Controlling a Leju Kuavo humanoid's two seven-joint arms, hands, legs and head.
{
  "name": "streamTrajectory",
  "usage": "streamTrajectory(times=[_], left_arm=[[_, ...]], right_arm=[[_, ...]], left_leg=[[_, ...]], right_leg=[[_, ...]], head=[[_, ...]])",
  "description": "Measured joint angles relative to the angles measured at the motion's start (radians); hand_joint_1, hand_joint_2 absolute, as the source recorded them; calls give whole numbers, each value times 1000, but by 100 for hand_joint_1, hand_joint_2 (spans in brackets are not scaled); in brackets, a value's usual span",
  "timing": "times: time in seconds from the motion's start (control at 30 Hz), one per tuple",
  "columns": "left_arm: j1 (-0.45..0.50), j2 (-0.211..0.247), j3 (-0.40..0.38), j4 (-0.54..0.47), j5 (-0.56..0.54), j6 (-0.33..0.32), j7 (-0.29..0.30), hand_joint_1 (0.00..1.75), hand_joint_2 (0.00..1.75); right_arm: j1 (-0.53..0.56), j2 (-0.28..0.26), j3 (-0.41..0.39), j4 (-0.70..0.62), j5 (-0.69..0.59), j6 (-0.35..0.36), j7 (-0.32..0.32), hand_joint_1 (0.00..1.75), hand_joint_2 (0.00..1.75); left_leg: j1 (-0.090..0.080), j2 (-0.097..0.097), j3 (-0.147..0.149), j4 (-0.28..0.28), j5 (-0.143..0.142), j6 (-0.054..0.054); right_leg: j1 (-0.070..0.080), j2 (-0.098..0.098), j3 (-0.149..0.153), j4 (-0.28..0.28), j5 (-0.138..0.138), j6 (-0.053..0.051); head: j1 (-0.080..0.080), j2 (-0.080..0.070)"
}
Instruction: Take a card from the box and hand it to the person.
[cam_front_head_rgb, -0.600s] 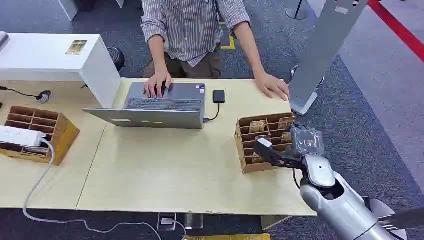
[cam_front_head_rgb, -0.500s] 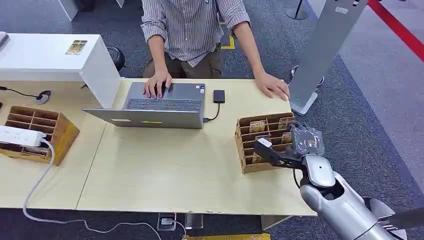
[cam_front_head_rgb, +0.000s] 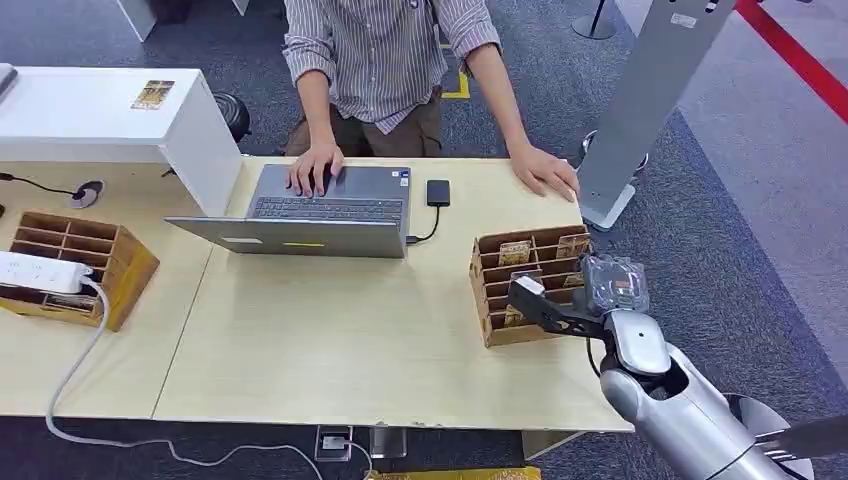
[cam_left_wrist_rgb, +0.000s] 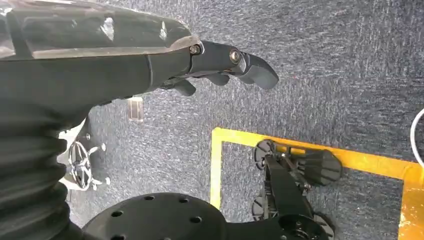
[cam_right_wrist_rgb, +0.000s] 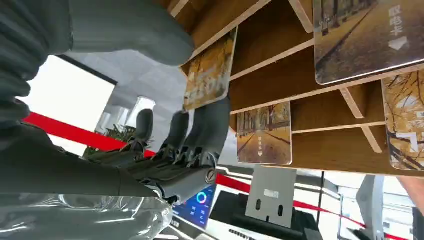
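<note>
Right wrist view shows your right hand (cam_right_wrist_rgb: 165, 125) pinching a card (cam_right_wrist_rgb: 209, 75) between the thumb and the darker fingers, at the box (cam_right_wrist_rgb: 280, 75), with part of the card between the wooden dividers. Draw it straight out along its slot, so the edge does not catch a divider or disturb the other cards beside it. Only then carry it over the box toward the person (cam_front_head_rgb: 385, 60), whose hand (cam_front_head_rgb: 545, 172) rests on the table (cam_front_head_rgb: 330, 330) just behind the box. Your left hand (cam_left_wrist_rgb: 220, 65) hangs with extended fingers, holding nothing. Compared with the earlier frames, almost nothing differs: the right hand has hardly moved at the box.
</note>
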Motion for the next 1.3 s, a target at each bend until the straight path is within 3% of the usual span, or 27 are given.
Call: streamTrajectory(times=[0.23,0.3,0.4,0.47,0.5,0.6,0.73,1.0,1.3], left_arm=[[0,0,0,0,3,0,0,0,175],[0,0,0,0,5,0,-1,0,175],[0,0,0,0,6,0,-2,0,175],[0,0,0,0,6,-1,-2,0,175],[0,0,0,0,6,-2,-3,0,0],[0,1,0,0,-2,-24,-14,0,0],[0,8,-1,0,-3,-134,-70,0,0],[-1,18,-1,0,-12,-137,-122,0,0],[-2,22,-10,0,-11,-131,-125,0,0]], right_arm=[[0,0,0,2,0,0,0,105,175],[0,0,0,2,0,0,0,133,175],[0,0,0,3,0,0,0,140,175],[-1,0,0,4,0,0,0,166,175],[-1,0,0,4,0,-1,0,175,175],[-4,0,0,5,-3,-4,-1,175,175],[-4,-2,0,5,-11,-8,0,175,175],[-4,-5,0,4,-13,-9,0,175,175],[-9,-6,0,-5,-22,-10,-7,175,175]], left_leg=[[0,0,0,0,0,0],[0,0,0,0,0,0],[0,0,0,0,0,0],[0,0,0,0,0,0],[0,0,0,0,0,0],[0,0,0,0,0,0],[0,0,0,0,0,0],[0,0,0,0,0,0],[0,0,0,0,0,0]], right_leg=[[0,0,0,0,0,0],[0,0,0,0,0,0],[0,0,0,0,0,0],[0,0,0,0,0,0],[0,0,0,0,0,0],[0,0,0,0,0,0],[0,0,0,0,0,0],[0,0,0,0,0,0],[0,0,0,0,0,0]], head=[[0,0],[0,0],[0,0],[0,0],[0,0],[0,0],[0,0],[0,0],[1,0]])
